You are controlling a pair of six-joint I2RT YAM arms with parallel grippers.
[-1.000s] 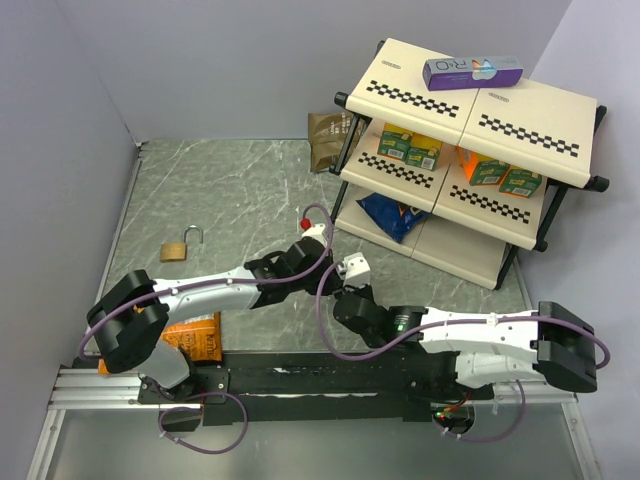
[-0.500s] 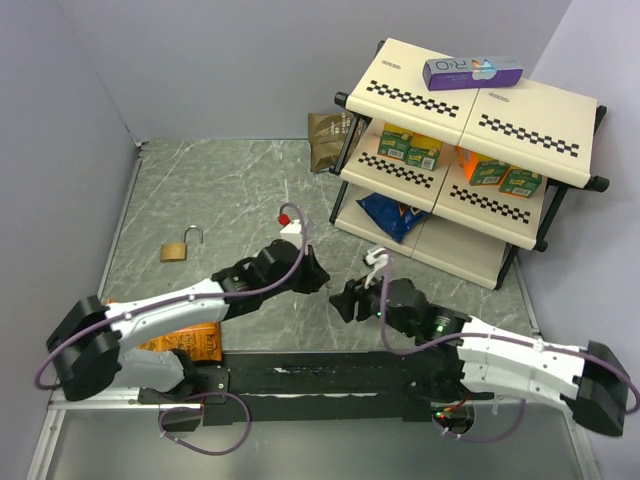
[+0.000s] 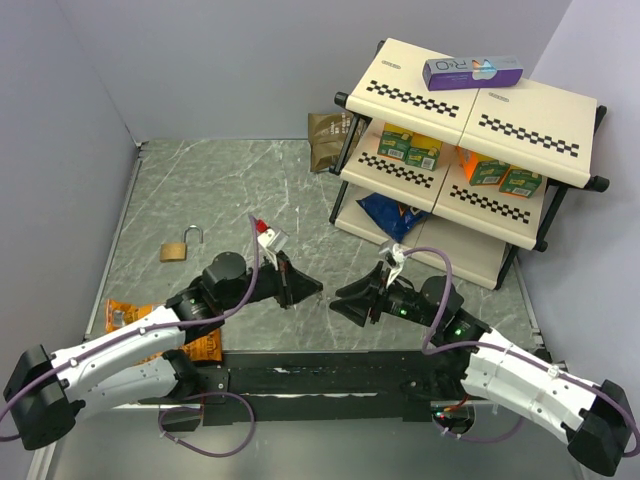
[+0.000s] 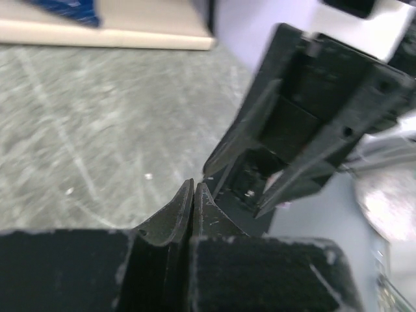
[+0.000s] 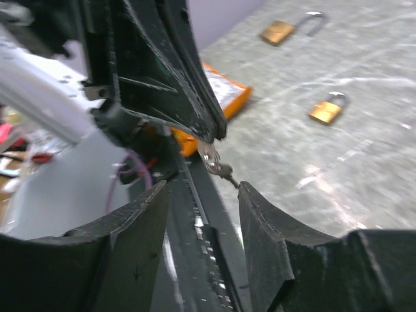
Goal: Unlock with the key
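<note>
Apparently, key (image 5: 210, 158) aslant, free end downward.

The key (image 5: 209, 156) is silvery, the padlock (image 3: 177, 249) brass, the shelf (image 3: 540, 100) cream with black-and-white checker strips.

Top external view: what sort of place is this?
Probably a lab robot cell staged like a small shop: plain grey walls boxing in a marbled tabletop, and a checker-trimmed shelf rack stocked with cartons.

even bright overhead light, soft shadows, both wrist views motion-blurred
</note>
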